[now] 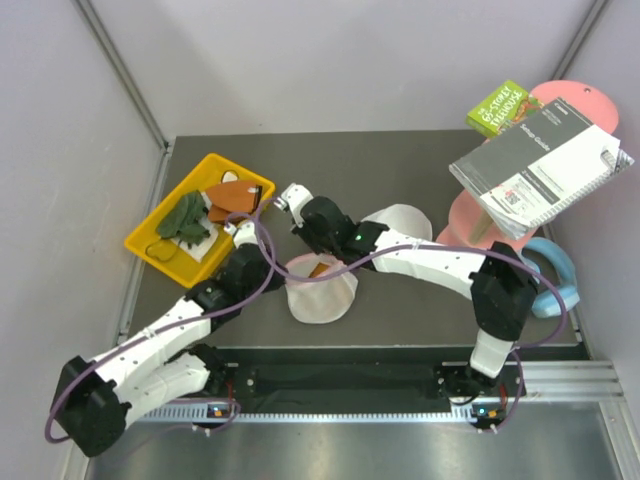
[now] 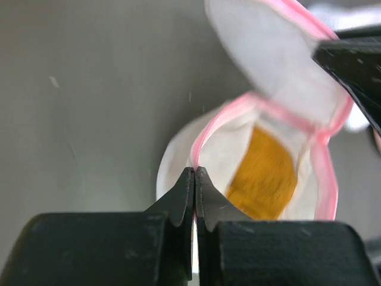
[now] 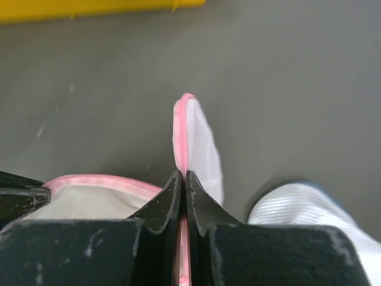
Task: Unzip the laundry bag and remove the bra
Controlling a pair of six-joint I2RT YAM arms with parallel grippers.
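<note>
The laundry bag (image 1: 320, 292) lies mid-table, white mesh with a pink rim, its mouth open. The orange-yellow bra (image 2: 262, 173) sits inside it and also shows in the top view (image 1: 320, 269). My left gripper (image 2: 195, 169) is shut on the pink rim (image 2: 205, 134) of the bag's lower half; it is at the bag's left edge in the top view (image 1: 285, 268). My right gripper (image 3: 182, 173) is shut on the pink edge of the lifted flap (image 3: 199, 143), above the bag's far edge (image 1: 322, 256). The flap (image 2: 268, 53) stands up over the opening.
A yellow tray (image 1: 150, 245) at the back left holds a dark green cloth (image 1: 185, 218) and reddish-brown pieces (image 1: 232, 195). A plain white dome (image 1: 405, 220) lies behind the right arm. A pink stand (image 1: 470, 220) with booklets (image 1: 540, 165) and a blue ring (image 1: 555, 275) are at the right.
</note>
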